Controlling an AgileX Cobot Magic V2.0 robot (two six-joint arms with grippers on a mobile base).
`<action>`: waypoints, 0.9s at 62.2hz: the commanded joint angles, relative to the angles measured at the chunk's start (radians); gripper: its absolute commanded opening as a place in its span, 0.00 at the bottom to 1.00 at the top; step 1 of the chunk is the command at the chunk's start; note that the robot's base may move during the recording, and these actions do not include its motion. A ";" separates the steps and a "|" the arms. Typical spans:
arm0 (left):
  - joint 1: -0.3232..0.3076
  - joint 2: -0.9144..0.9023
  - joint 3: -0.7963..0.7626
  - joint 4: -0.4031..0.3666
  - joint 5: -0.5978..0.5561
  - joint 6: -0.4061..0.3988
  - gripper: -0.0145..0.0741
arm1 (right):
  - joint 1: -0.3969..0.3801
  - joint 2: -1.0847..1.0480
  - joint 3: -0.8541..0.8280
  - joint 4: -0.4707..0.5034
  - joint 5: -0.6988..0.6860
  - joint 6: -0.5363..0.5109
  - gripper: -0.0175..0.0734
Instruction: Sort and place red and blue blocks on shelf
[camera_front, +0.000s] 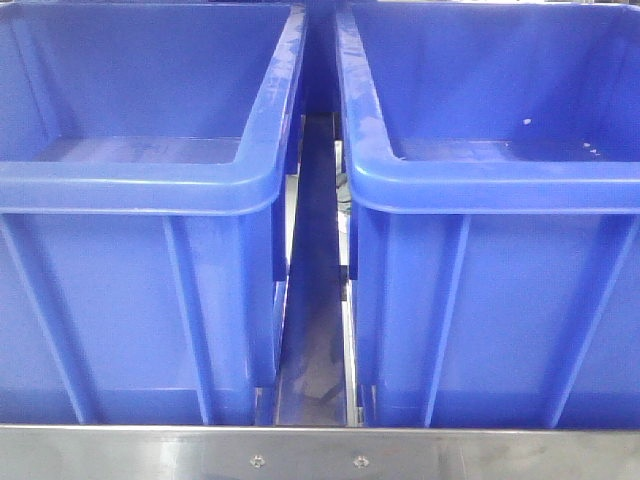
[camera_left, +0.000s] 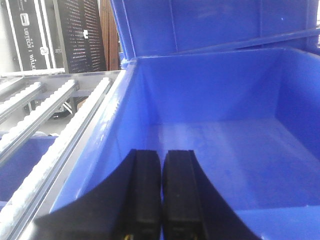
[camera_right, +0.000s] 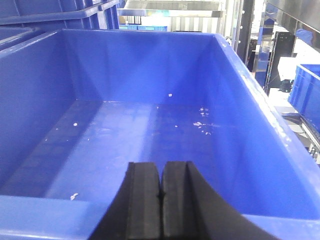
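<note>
No red or blue block shows in any of the three views, so where the cubes are cannot be told; the step in hand looks like either the start of a reach or the pause after a release, and to do it well each arm should clear the bin walls before swinging toward wherever the blocks lie, then come in over the correct bin without clipping its rim. In the front view the left bin (camera_front: 140, 180) fills the left half of the frame and the right bin (camera_front: 500, 180) the right half, with a narrow gap down the centre and the shelf's flat front rail (camera_front: 320, 455) with two screws along the bottom edge. The left gripper (camera_left: 161, 200) sits at the bottom centre of the left wrist view, its two black fingers nearly together with only a thin slit between them and nothing in it; it hovers above the bin's bare floor, with the shelf's roller tracks (camera_left: 55, 125) running along the left of the frame. The right gripper (camera_right: 161, 200) sits at the bottom centre of its own view, fingers pressed together and touching, holding nothing, just above the near rim of the bin, whose floor carries a few small white flecks (camera_right: 201, 124) at centre right.
</note>
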 joint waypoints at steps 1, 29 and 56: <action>0.000 -0.024 0.045 -0.015 -0.089 -0.007 0.31 | -0.007 -0.020 -0.023 -0.009 -0.092 -0.006 0.25; 0.000 -0.024 0.045 -0.059 -0.094 -0.007 0.31 | -0.007 -0.020 -0.023 -0.009 -0.092 -0.006 0.25; 0.000 -0.024 0.045 -0.059 -0.094 -0.007 0.31 | -0.007 -0.020 -0.023 -0.009 -0.092 -0.006 0.25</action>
